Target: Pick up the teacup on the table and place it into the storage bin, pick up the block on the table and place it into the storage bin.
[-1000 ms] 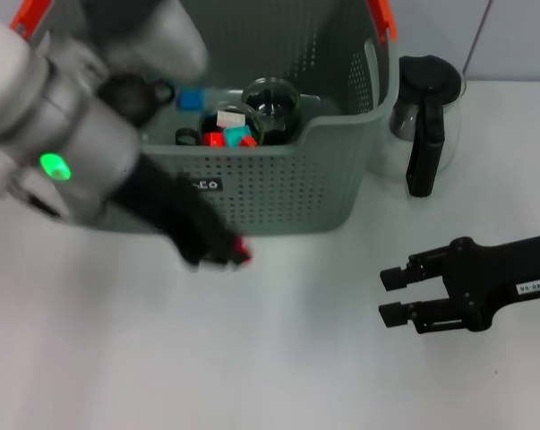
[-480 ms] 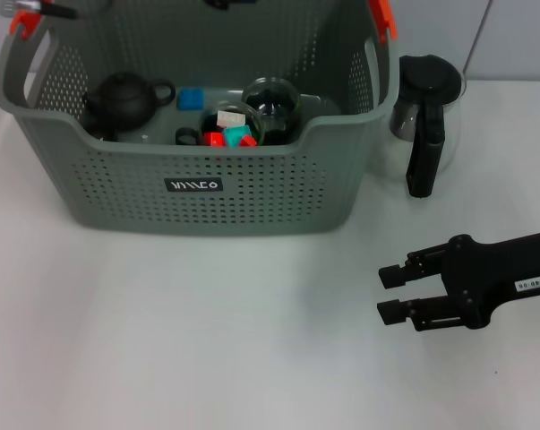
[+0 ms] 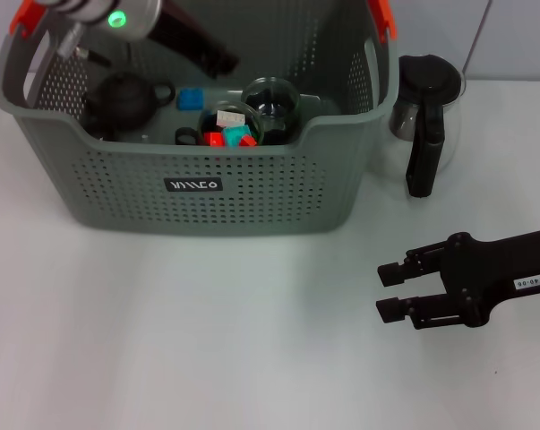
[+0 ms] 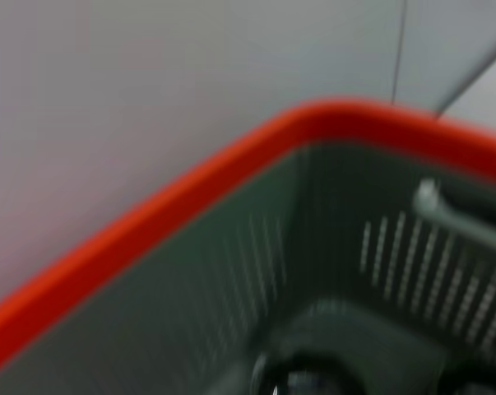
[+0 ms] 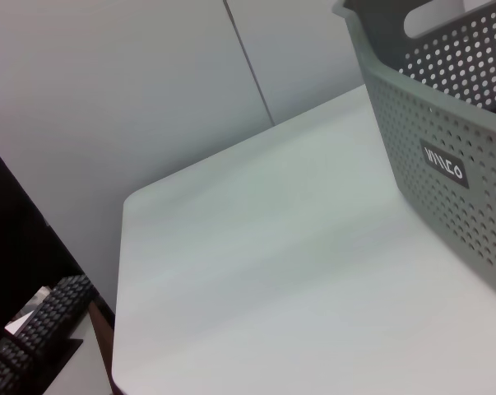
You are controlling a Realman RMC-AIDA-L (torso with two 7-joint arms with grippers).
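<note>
Seen from the head camera: a white counter carrying the storage bin, a grey perforated basket with orange-trimmed handles. On the bin's front wall, a small black label with stylised white lettering, not clearly readable; the same label visible on the bin in the right wrist view.

Inside the bin: a dark teapot, a small blue block just beside the teapot's handle, a dark round glass vessel near the middle, and touching its front a clear teacup holding red and teal blocks.

Left gripper reaching down over the bin's interior, above the blue block, with a green light glowing on the wrist; jaws blurred, state impossible to tell, as is whether they hold anything. From the left wrist camera, only the bin's orange rim and grey slotted wall, blurred.

Right gripper resting low over the counter, in front of the bin and off its right corner, jaws parted and empty. On the right arm, a small white tag, print too small to read.

Beside the bin's right wall, a glass coffee pot with a black lid and handle.
</note>
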